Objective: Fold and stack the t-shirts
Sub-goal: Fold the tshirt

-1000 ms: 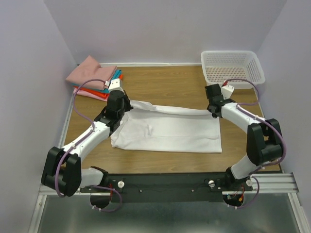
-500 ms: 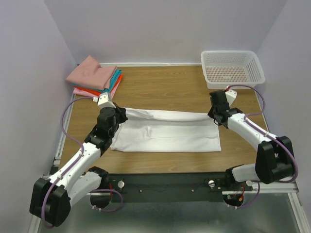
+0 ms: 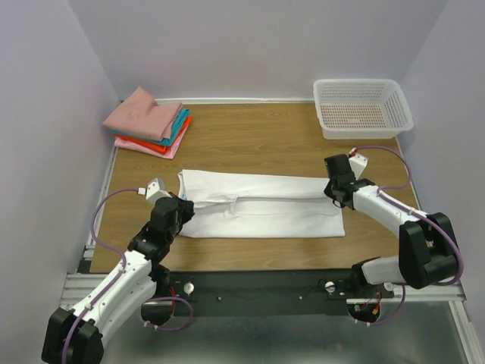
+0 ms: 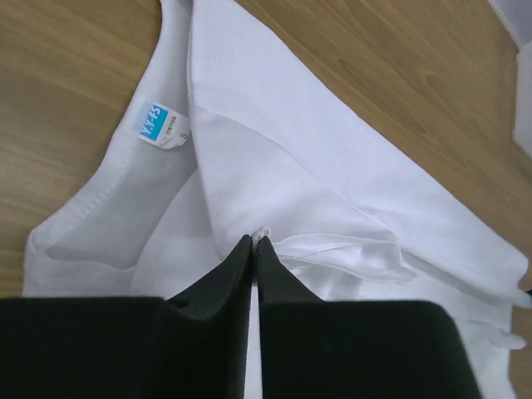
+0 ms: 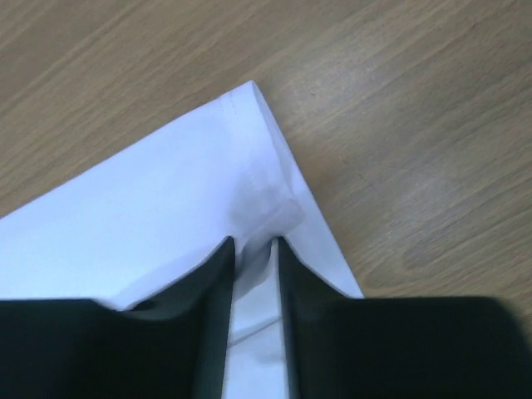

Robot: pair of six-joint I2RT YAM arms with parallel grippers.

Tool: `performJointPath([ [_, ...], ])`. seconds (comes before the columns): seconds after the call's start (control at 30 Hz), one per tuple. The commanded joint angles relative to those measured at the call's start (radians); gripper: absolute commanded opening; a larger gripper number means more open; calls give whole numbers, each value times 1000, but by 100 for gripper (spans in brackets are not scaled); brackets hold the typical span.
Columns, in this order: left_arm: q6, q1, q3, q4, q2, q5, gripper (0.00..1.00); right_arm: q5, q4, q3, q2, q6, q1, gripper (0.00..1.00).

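The white t-shirt [image 3: 265, 206] lies flat on the worktop [image 3: 250, 140] with its long axis running left to right, so each arm has one end of it. The left fingers [image 4: 245, 253] are pressed together on a pinch of the folded-over layer just below the collar. The right fingers [image 5: 223, 258] are clamped on the hem corner at the other end, with only cloth in the narrow gap. From both pairs of fingers the uncovered body of the shirt lies toward the arm bases. We judge that the fold must be carried that way, with both ends level.

The top view shows the whole strip, the folded stack [image 3: 148, 121] at the far left corner, nearer our left arm, and the basket [image 3: 362, 106] far right. It does not show the grips. The wrist views do, and the left one also shows the blue neck label [image 4: 160, 123] inside the collar.
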Motion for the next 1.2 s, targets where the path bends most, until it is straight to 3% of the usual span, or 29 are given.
performJointPath([
  [0.0, -88, -6, -16, -90, -51, -8, 30, 69, 9, -40, -12, 68, 6, 39],
  [0.03, -116, -8, -5, -110, -66, -1, 53, 69, 9, -49, -16, 71, 6, 41],
  [0.1, -127, -8, 7, -162, -81, -14, 80, 80, 7, -58, -33, 77, 4, 50],
  [0.17, -150, -8, 36, -217, -104, -32, 90, 100, 5, -69, -64, 81, 4, 62],
  [0.37, -121, -11, 127, -254, -138, -35, 94, 126, -2, -63, -125, 70, 6, 79],
  [0.5, -24, -11, 167, -160, -51, 31, 95, 34, -2, -12, -144, 29, 6, 100],
  [0.6, 28, -22, 188, -29, 84, 139, 95, -85, 2, 44, -116, -43, 4, 100],
  [0.8, 86, -89, 274, 112, 403, 207, 95, -333, 68, 100, 45, -94, 6, 100],
  [0.97, 111, -89, 360, 149, 689, 258, 97, -351, 68, 63, 125, -71, 7, 100],
  [1.17, 155, -77, 516, 157, 946, 279, 98, -382, 68, -63, 77, -38, 9, 100],
])
